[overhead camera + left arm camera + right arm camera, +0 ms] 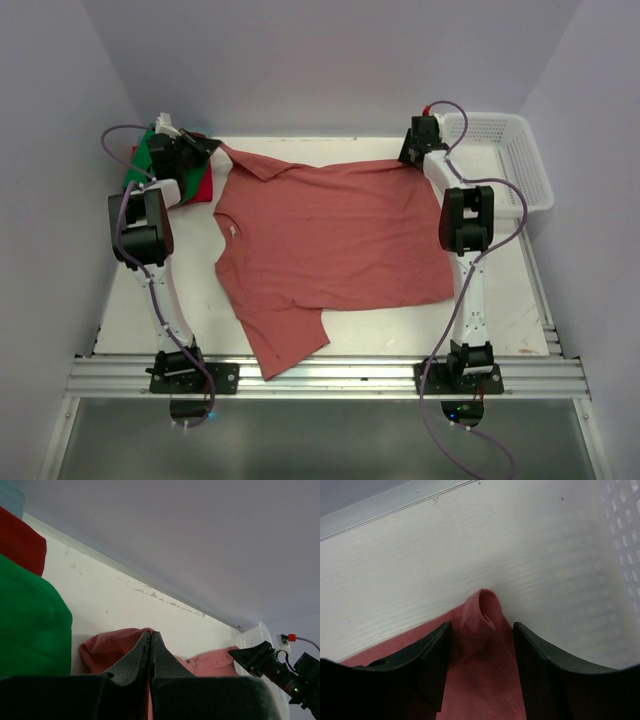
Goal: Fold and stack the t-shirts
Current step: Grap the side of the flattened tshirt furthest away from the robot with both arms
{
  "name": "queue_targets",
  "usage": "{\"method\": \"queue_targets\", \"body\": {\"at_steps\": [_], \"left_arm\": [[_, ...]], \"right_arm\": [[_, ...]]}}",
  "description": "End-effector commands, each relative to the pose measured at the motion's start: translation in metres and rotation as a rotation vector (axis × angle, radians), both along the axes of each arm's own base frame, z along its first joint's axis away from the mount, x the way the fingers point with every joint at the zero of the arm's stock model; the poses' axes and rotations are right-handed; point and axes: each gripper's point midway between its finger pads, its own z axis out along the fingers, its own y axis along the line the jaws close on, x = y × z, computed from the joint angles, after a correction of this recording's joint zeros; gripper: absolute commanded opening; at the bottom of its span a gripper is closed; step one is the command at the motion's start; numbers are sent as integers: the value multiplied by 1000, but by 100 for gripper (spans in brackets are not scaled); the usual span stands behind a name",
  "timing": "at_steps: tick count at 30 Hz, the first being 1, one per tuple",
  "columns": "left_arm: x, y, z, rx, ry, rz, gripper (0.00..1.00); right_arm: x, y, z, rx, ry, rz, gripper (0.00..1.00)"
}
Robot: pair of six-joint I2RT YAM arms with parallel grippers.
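Observation:
The large brick-red t-shirt (335, 235) lies spread flat over the middle of the table, one sleeve hanging toward the near edge. My left gripper (208, 147) is at the shirt's far left corner. In the left wrist view its jaws (150, 632) are pressed together with a sliver of the brick-red cloth (107, 647) between them. My right gripper (412, 150) is at the far right corner. It stands open (482, 625), and the rolled corner of the shirt (485, 610) lies loose between the fingers. A folded green t-shirt (140, 160) and a red-pink t-shirt (200, 188) sit at the far left.
A white mesh basket (510, 160) stands at the far right corner, close beside the right gripper. The back wall runs just behind both grippers. The green t-shirt (30, 625) sits right beside the left gripper.

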Motion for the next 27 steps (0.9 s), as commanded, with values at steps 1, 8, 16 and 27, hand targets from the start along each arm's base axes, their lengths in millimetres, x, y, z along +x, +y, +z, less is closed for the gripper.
{"method": "queue_targets", "body": {"at_steps": [1,8,16,27], "left_arm": [[8,9,23,8,-77,3,0],[8,8,21,6,-74,1,0],[8,8,20,5,-72,1,0],[8,8,16,2,-66,-2,0]], "right_arm": [[11,0,71,-27,-147,10,56],[12,7,81,-28,-168,39,55],[16,13,64,-5,-135,50,48],[16,11,44,-1,-101,42,16]]}}
